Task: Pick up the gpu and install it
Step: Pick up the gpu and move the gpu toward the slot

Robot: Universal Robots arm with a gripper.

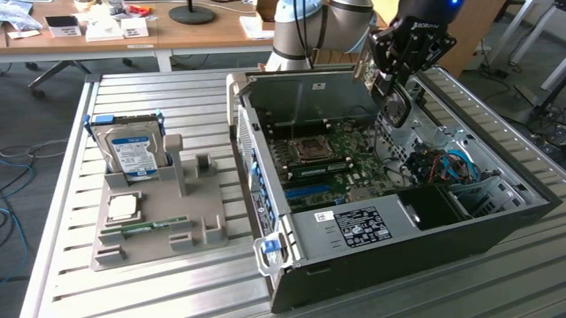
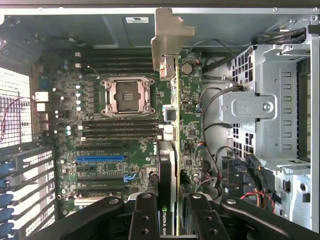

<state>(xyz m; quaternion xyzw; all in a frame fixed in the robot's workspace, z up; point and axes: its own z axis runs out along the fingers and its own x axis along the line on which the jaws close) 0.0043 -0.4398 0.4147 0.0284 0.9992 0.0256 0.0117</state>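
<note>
My gripper point(image 1: 399, 66) hangs over the open computer case point(image 1: 495, 232), shut on the gpu point(image 1: 396, 106). In the wrist view the gpu point(image 2: 168, 165) appears edge-on between my two black fingers point(image 2: 145, 215), with my gripper point(image 2: 169, 212) clamped around it. Its silver end bracket point(image 2: 167, 35) points toward the case's far wall. The card is held above the green motherboard point(image 2: 125, 130), over the area beside the CPU socket point(image 2: 126, 96) and the expansion slots, among them a blue slot point(image 2: 100, 158). I cannot tell whether the card touches a slot.
A grey holder point(image 1: 159, 225) at the exterior view's left carries a hard drive point(image 1: 132, 152), a CPU point(image 1: 122, 207) and a memory stick point(image 1: 142, 226). Inside the case, a metal drive cage point(image 2: 270, 110) and loose cables point(image 2: 240, 175) sit beside the card.
</note>
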